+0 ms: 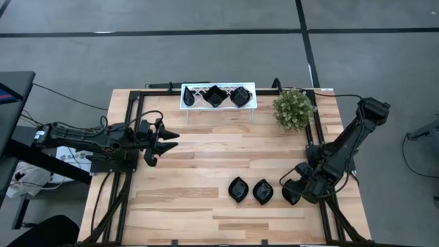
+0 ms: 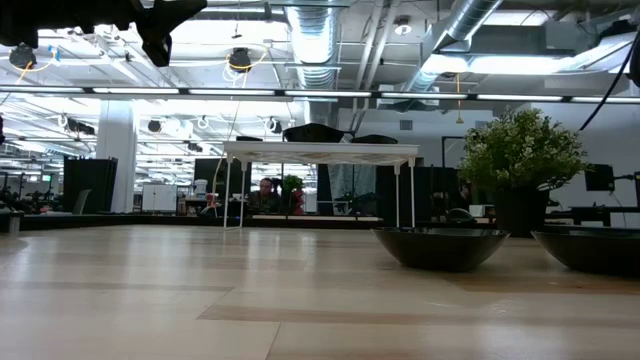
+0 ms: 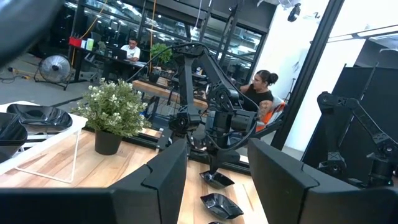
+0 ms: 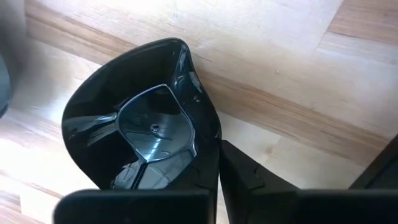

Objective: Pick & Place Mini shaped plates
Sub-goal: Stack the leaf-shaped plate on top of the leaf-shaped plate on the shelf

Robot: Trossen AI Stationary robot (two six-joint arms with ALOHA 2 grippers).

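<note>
The right gripper (image 1: 293, 192) is set low at the table's near right part, and its fingers are seen clamped on the rim of a glossy black leaf-shaped plate (image 4: 140, 118): in the right wrist view one finger (image 4: 249, 180) lies against the plate's outer edge, with the wood of the table (image 4: 280, 74) directly behind. That plate rests on the wood. Just beside the gripper, two more black plates (image 1: 238, 189) (image 1: 263, 191) lie side by side on the planks; in the low view they are seen as shallow dark bowls (image 2: 440, 246) sitting on the table top. Farther back, at the far edge, a white lattice tray (image 1: 194, 97) on thin legs is stood, and three black plates (image 1: 214, 96) (image 1: 240, 96) are held in it. A green potted plant (image 1: 294, 109) is placed just to the right of the tray. The left gripper (image 1: 163, 139) is held above the table's left side, well apart from all the plates, with its fingers (image 3: 161, 180) spread and nothing between them. Beyond the table, people seated at desks are seen in the left wrist view.
</note>
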